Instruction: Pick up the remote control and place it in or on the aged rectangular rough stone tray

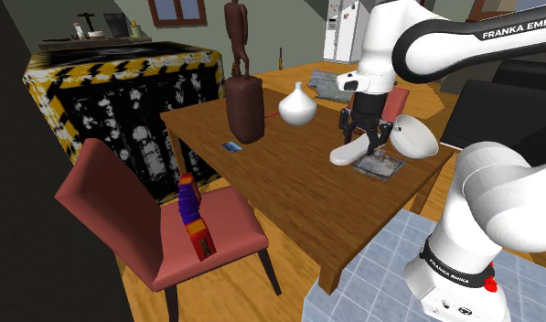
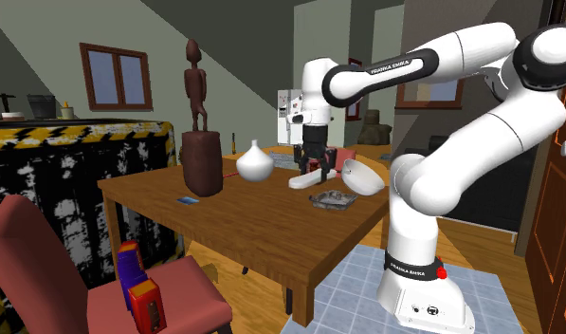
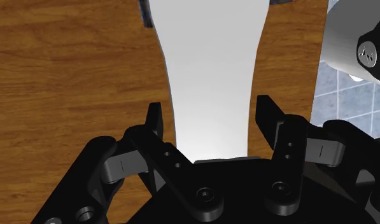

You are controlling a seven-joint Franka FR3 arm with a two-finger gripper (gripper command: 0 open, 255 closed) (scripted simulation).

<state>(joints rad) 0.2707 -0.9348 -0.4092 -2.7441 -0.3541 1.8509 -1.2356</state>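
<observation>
The black two-finger gripper (image 3: 211, 102) stands spread astride the white, waisted remote control (image 3: 211, 51) on the brown wooden surface (image 3: 67, 76), seemingly just short of touching. Stiff, light, probably slick: pinch its narrow waist. The grey rough stone tray (image 1: 388, 169) lies just beside the gripper.

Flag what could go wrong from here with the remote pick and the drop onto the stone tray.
1. The black two-finger gripper straddles the long white remote control with its fingers apart. The remote widens away from its narrow waist, so an off-centre grip might let it pivot or slip.
2. The white bowl sits right beside the grey rectangular stone tray. The carried remote could knock it on the way in.
</observation>
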